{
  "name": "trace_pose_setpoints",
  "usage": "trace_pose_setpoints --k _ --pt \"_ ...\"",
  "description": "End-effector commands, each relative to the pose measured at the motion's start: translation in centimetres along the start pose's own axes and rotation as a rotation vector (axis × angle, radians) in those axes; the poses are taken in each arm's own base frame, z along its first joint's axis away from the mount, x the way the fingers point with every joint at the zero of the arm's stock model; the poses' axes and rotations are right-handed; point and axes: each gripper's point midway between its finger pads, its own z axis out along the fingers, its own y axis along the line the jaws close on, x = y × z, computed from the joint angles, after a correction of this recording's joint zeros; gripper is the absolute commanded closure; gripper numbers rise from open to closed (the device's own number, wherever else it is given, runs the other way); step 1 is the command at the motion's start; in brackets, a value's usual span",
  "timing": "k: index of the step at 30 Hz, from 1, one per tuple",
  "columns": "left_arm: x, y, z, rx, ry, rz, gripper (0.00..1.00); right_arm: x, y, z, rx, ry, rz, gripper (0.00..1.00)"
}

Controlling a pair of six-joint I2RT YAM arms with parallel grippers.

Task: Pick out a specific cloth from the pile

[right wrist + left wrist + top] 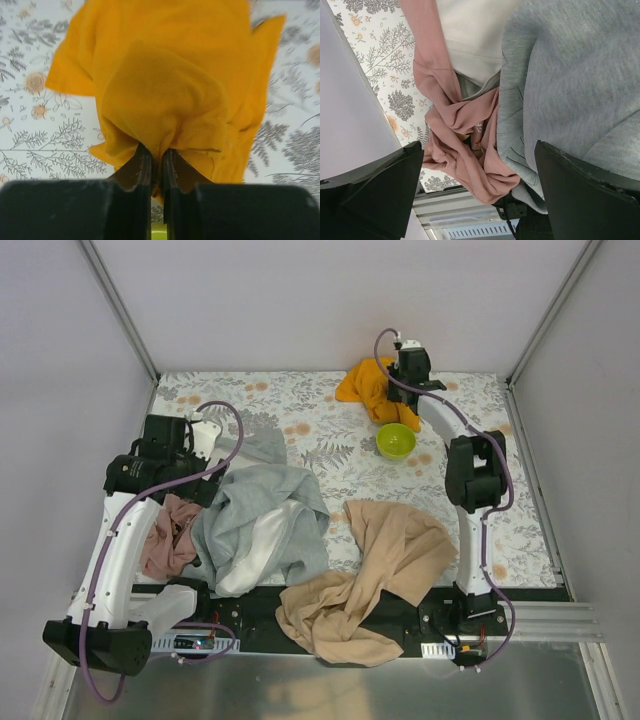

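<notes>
Cloth [165, 85]: plain bright orange-yellow, soft, bunched w/ folds, pinched tight in right pincer [156, 156] at far side of surface [310, 435], just beside lime bowl [396, 441], apart from pile [262, 522]. Left pincer [477, 152] spread wide over pile.

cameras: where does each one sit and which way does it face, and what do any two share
Top external: fixed above and behind the bases, looking down on the table; the left arm and right arm show whole.
Left wrist: on the left arm, facing down past the open left gripper at the pile.
Right wrist: on the right arm, facing down along the right gripper, shut on the cloth.
Shared: top and right wrist show the cloth; top and left wrist show the pile.
</notes>
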Motion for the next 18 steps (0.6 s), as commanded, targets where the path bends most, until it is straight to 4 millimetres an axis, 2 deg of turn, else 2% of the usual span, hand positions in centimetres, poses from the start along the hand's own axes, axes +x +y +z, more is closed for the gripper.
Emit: trace_pose_setpoints --k 1,2,3,5,6,10,13,15,16,17,18 --pt "-1.1 -0.4 0.2 0.031 -0.028 -0.015 0.03 -0.8 1.5 -1.4 -0.044 0.044 0.010 0.72" --pt "-1.1 -0.4 0.2 0.031 -0.029 -0.016 0.03 -0.6 1.1 -1.5 -0.023 0.076 0.004 0.46" --pt "-1.1 -0.4 0.3 0.033 -0.025 -0.016 0.03 -0.8 0.8 -1.6 -0.003 0.094 0.000 0.32" --pt "-0.8 -0.5 0.5 0.035 -0.020 -0.016 0.03 -2.6 0.3 -2.8 0.034 0.089 -0.002 0.08" --pt "-0.8 -0.5 0.5 0.034 -0.019 -0.016 0.03 -3.8 0.3 -3.6 0.041 0.064 0.000 0.01" --pt "-0.6 -0.4 0.6 0.026 -0.020 -0.013 0.03 -9.1 0.0 -8.3 0.047 -0.084 0.022 0.01" --pt "-0.7 -0.2 0.3 0.012 -0.030 -0.013 0.02 -10.1 0.2 -12.3 0.010 -0.151 0.049 0.01" --pt "-0.7 -0.1 0.3 0.005 -0.034 -0.015 0.02 -9.9 0.6 -15.1 -0.040 -0.189 0.068 0.01" --pt "-0.7 0.0 0.4 -0.001 -0.040 -0.017 0.02 -10.4 0.9 -17.5 -0.073 -0.232 0.078 0.01" --pt "-0.7 0.1 0.6 -0.010 -0.042 -0.019 0.02 -8.4 1.1 -17.4 -0.098 -0.205 0.079 0.01" --pt "-0.8 0.4 0.8 -0.028 -0.051 -0.023 0.02 -7.1 1.4 -18.6 -0.131 -0.209 0.082 0.01"
